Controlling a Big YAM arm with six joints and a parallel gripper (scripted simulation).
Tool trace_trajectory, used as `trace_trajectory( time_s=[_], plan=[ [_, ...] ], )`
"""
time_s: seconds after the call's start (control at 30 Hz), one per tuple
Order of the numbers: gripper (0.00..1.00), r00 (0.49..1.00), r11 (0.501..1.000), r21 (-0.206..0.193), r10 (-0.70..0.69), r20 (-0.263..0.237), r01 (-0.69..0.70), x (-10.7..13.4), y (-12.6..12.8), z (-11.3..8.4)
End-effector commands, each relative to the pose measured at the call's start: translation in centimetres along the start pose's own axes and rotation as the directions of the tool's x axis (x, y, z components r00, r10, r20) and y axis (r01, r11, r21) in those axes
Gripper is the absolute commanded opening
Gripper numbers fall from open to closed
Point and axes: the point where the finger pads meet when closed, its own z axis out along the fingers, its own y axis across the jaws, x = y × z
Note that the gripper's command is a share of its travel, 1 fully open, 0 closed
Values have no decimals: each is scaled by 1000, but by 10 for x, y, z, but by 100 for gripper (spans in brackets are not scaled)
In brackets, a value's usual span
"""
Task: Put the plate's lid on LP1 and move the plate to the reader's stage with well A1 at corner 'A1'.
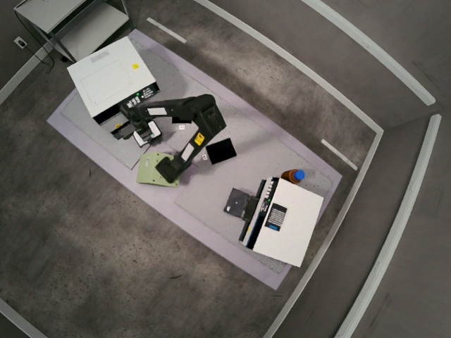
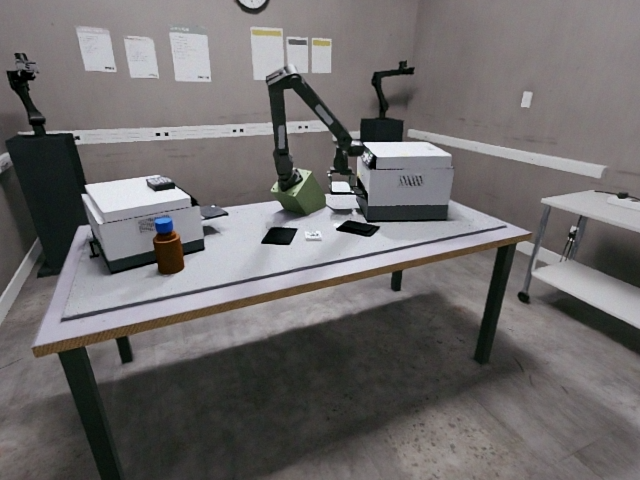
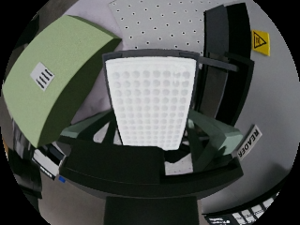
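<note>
The white plate (image 1: 154,127) (image 2: 340,186) (image 3: 150,100) is upright between the fingers of my gripper (image 3: 151,112), its rows of wells facing up. The gripper is shut on the plate's two sides. The plate sits in the reader's dark grey stage (image 2: 341,203). The stage's dark rim (image 3: 141,52) shows just past the plate's far end in the wrist view. The dispenser's stage (image 1: 237,202) holds no plate. I cannot make out the lid, nor well A1 or its engraving.
The reader (image 1: 113,78) (image 2: 408,180) stands close beside the gripper. The green arm base (image 1: 147,169) (image 2: 305,193) (image 3: 61,70) is on the other side. Two black pads (image 1: 220,151) (image 2: 357,227) lie mid-bench. The capped bottle (image 1: 291,176) (image 2: 169,250) stands beside the dispenser (image 1: 291,225) (image 2: 139,211).
</note>
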Motion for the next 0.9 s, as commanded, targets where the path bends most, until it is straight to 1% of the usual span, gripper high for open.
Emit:
trace_trajectory(
  time_s=[0.0, 0.87],
  plan=[
    [86, 1000, 1000, -1, 8, 6, -8, -1, -5, 8],
    [86, 1000, 1000, -9, 17, 6, -17, -2, -4, 11]
  ],
)
